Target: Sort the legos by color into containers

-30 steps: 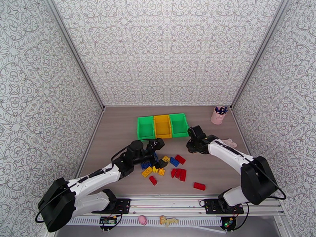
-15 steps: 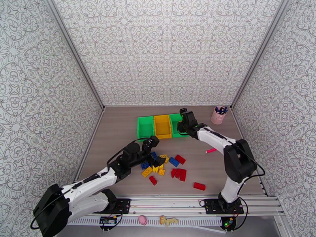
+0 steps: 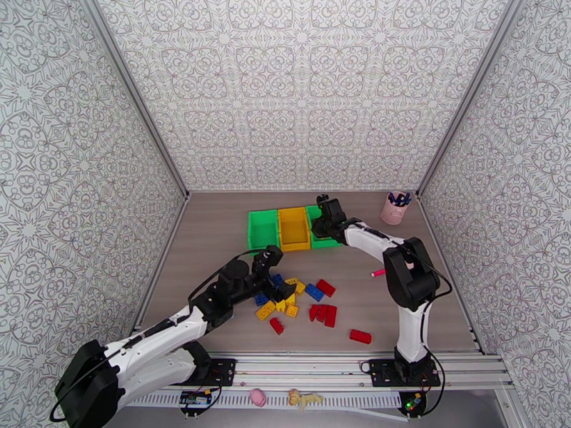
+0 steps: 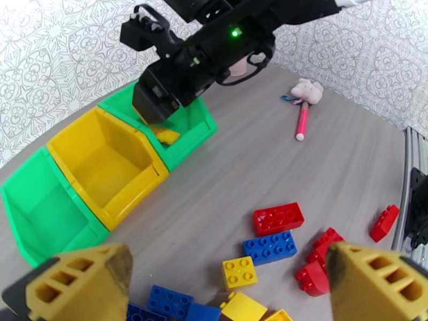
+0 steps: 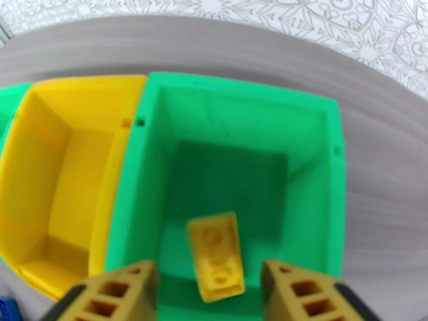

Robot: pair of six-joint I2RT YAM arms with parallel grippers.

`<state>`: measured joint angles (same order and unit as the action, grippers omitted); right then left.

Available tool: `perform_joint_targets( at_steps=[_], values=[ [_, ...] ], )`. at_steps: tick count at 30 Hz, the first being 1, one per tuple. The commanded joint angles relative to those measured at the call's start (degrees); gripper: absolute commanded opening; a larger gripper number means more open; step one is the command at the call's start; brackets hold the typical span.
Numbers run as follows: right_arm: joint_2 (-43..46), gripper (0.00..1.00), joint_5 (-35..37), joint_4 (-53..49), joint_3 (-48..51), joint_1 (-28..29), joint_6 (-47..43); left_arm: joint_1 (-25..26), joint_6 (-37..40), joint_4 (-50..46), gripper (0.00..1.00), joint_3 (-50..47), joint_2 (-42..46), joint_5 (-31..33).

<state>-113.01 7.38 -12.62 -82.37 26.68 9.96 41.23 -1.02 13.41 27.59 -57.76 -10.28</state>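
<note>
The yellow studded plastic brick [image 5: 216, 256] lies inside the right-hand green open-top plastic bin [image 5: 230, 84], askew to its walls. The right fingers [image 5: 120, 290] are spread wide above it, one on either side, neither touching it. The release looks done. To finish it well, the arm should rise straight up with the fingers apart, so no tip catches the green rim or nudges the yellow middle bin [image 5: 80, 81] joined beside it. Every other yellow piece ought to go into this same bin. Nearer the arms, the loose blue, red and yellow bricks [image 4: 270, 247] sit clustered on the grey counter [image 3: 214, 237]. The left fingers [image 4: 80, 279] hover over them, wide apart and empty, and should straddle one brick across its short side.
</note>
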Motion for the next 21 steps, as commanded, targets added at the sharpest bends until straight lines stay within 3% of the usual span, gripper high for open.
perform_joint_targets(
  at_steps=[1, 9, 21],
  values=[
    [5.58, 0.63, -1.17, 0.13, 2.1, -0.05, -1.08, -0.75, 2.18, -0.46, 1.0, -0.53, 1.01, -1.26],
    [13.57, 0.64, -2.35, -2.27, 8.48, -0.07, -0.83, -1.8, 3.47, -0.75, 1.0, -0.44, 1.16, -3.58],
    [25.01, 0.67, -8.11, -16.75, 22.16, 3.03, -1.36, -3.35, 8.98, -9.4, 1.0, 1.3, 1.57, -17.04]
  ],
)
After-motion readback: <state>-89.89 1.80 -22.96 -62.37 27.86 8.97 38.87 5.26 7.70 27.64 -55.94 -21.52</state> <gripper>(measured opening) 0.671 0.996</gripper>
